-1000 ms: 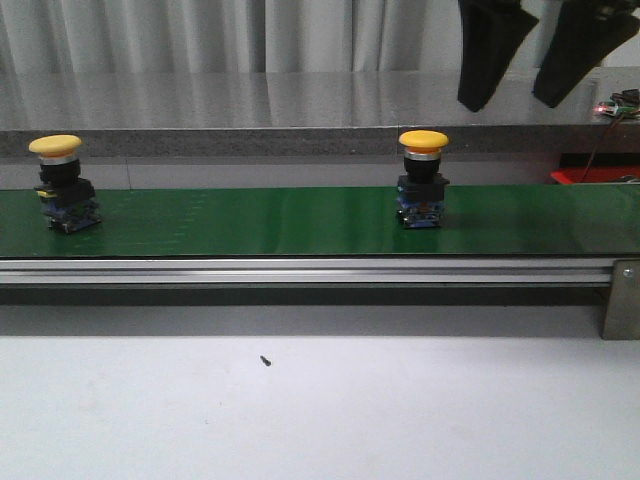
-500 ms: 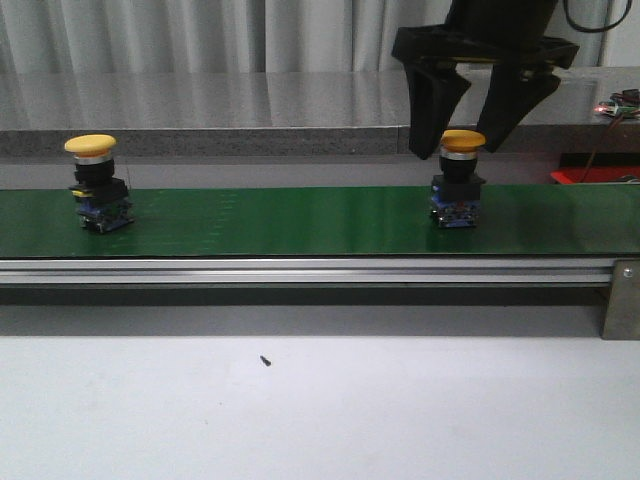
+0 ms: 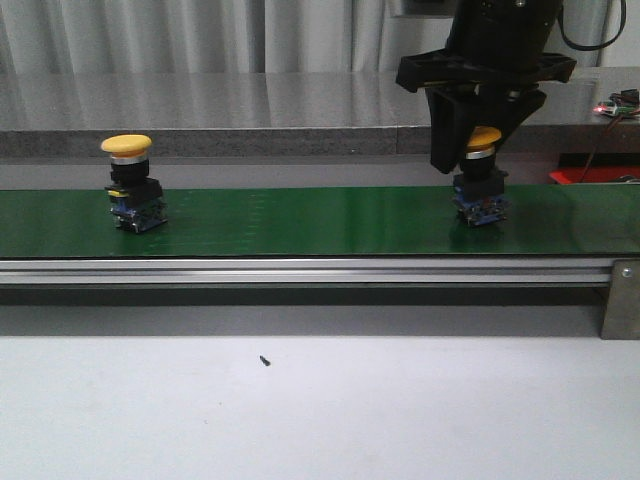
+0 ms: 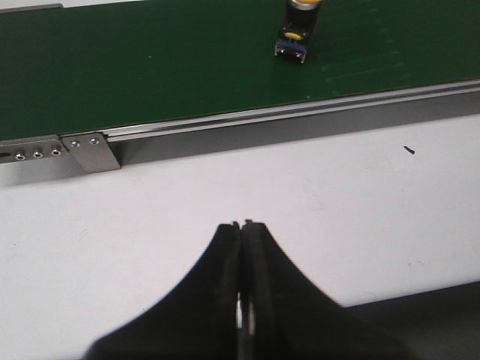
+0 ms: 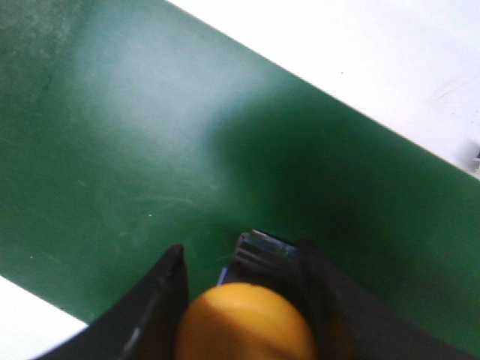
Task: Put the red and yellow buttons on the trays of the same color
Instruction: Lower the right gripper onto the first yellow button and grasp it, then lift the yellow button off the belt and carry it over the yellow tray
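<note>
Step in hand: I am at the pick of a yellow button [image 3: 482,172] from the green conveyor belt [image 3: 300,220]; nothing is on a tray yet, and no tray shows clearly in any view.
Right gripper [image 3: 484,140]: my fingers straddle the button's yellow cap, one on each side; the right wrist view shows the cap [image 5: 244,324] between them. They are clamped on it.
Button's place: it stands upright on the belt, toward my right.
Second yellow button [image 3: 130,183]: upright on the belt, well apart, toward my left.
Left gripper [image 4: 241,232]: fingers pressed together, holding nothing, over the white table [image 4: 300,195].
Next move: I judge I must lift the button straight up.
</note>
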You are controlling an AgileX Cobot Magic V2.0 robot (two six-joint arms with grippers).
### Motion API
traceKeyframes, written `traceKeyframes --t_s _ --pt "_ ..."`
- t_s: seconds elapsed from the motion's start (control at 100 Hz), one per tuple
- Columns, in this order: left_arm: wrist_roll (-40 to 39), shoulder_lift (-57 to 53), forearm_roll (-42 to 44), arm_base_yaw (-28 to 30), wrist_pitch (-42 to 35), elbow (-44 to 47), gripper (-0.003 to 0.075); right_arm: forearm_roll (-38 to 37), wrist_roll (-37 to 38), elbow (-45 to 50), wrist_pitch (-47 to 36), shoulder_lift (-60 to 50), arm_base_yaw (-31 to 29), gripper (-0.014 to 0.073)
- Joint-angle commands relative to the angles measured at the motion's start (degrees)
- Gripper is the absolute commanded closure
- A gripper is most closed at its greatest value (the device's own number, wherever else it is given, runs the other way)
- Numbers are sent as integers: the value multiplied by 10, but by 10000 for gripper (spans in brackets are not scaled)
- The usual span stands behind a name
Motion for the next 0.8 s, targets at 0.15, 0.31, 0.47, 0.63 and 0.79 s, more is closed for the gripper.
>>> traceKeyframes --t_s 0.15,0.31,0.47,0.63,0.79 --pt "1 1 -15 -5 -29 -14 740 -1 -6 -16 6 -98 -40 443" --pt "1 1 -15 -5 -29 -14 740 10 -6 -5 16 -148 -103 443" --pt "1 1 -15 -5 -29 -14 740 19 -6 35 15 -191 -173 443" --pt "1 1 -15 -5 -29 -14 740 33 5 84 13 -212 -244 443" --pt "1 1 -15 -5 -29 -14 740 42 5 133 -8 -220 -308 443"
